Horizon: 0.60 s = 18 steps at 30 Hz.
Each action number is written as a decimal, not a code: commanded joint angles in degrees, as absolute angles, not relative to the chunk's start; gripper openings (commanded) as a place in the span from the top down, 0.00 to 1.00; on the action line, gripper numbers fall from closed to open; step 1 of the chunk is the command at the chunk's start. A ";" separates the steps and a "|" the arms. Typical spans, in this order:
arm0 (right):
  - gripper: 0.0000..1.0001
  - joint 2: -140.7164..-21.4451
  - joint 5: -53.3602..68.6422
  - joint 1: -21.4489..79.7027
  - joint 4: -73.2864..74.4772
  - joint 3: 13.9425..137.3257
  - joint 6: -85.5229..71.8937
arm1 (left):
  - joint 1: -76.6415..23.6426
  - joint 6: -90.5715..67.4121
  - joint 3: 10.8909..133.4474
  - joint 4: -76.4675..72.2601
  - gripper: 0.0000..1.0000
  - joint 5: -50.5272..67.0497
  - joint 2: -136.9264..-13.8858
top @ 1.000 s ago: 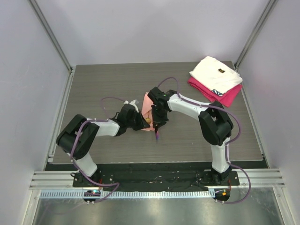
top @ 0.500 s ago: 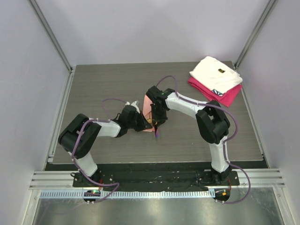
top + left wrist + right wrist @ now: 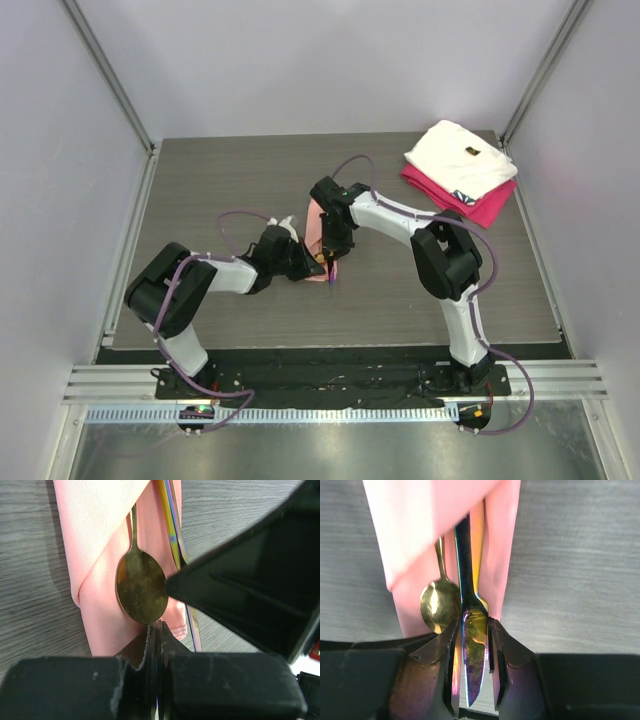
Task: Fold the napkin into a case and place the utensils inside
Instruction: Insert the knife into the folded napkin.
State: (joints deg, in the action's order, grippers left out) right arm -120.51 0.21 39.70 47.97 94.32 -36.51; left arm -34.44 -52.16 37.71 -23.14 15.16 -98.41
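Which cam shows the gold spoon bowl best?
Left wrist: the spoon bowl sits large and sharp mid-frame on the napkin. Right wrist shows it smaller, beside the right gripper clamping the knife. Top external: only a gold speck.

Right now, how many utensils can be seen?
3: gold spoon on the napkin, iridescent knife in the right gripper, a gold piece behind the knife. More may hide in the fold.

I read this as a lab test cell: bare panel walls (image 3: 300, 70), aluminium corner posts (image 3: 110, 75), slotted rail (image 3: 560, 382) at 6 o'clock.
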 commanded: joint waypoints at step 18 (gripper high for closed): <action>0.99 -123.49 -1.23 36.65 42.28 98.44 -35.95 | -34.89 -51.24 36.74 -22.68 1.00 16.44 -100.99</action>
